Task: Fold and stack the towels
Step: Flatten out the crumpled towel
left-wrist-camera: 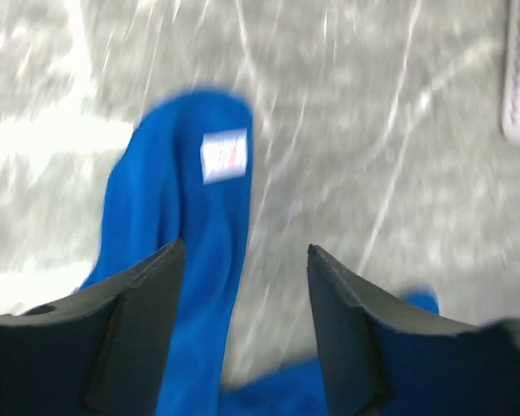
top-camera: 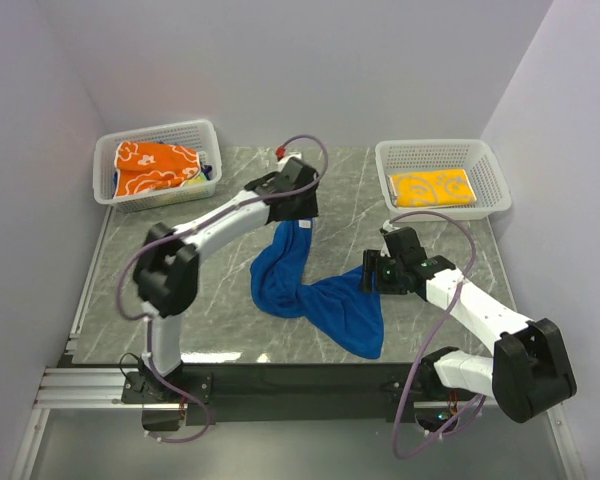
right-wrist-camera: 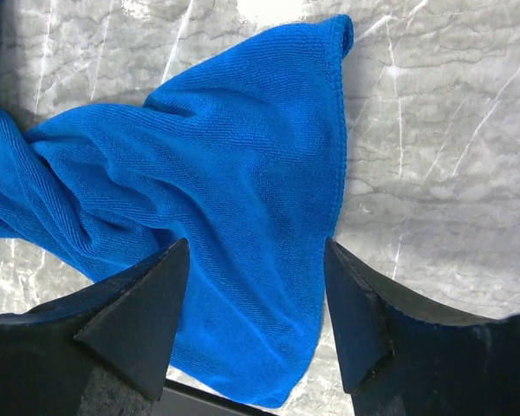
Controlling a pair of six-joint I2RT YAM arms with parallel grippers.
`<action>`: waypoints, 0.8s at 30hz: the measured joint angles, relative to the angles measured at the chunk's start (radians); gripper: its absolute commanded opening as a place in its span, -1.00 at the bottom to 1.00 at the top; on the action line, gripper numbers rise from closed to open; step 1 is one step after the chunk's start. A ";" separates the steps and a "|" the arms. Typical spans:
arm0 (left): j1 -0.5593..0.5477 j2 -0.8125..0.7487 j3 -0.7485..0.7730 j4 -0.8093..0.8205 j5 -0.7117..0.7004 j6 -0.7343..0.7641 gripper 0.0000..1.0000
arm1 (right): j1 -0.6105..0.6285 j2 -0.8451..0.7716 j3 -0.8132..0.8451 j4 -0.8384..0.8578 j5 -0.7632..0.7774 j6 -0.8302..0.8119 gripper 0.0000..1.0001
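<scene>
**Right gripper's jaws gape over a twisted blue towel**

Right gripper [right-wrist-camera: 256,247] fills the bottom of its own wrist view, fingers spread apart. Nothing sits between them except the hemmed edge of the blue towel [right-wrist-camera: 225,173], which lies below on the marble-patterned table [top-camera: 180,320]. The left gripper [left-wrist-camera: 244,251] also has its jaws apart, above the towel's far end where a white label [left-wrist-camera: 224,156] shows (that view is blurred, so I cannot tell whether a pad touches cloth).

From above, the towel sits mid-table and is roped into a twist through its middle. One end is bunched up under the left gripper, and the other is fanned out beside the right gripper, near the front edge.

Several things could go wrong from here:
- Closing on a fold instead of a true corner would likely keep the twist, and the fold would come out lumpy.
- A thin pinch on the hem could slip free once the arms pull the cloth taut.
- A careless drag might take the near corner off the front edge.

The orange towel [top-camera: 155,165] is heaped in the left basket [top-camera: 155,130], and the yellow towel [top-camera: 432,187] lies folded flat in the right basket [top-camera: 490,170]. Both baskets stand well apart from the blue towel, with nothing between. The lilac cable [top-camera: 458,232] looping off the right arm hangs near the right basket, and it looks like the likeliest thing to snag.
</scene>
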 measured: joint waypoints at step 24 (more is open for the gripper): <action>-0.029 0.473 0.365 -0.031 -0.184 0.112 0.04 | 0.064 0.001 -0.016 0.055 -0.005 0.033 0.40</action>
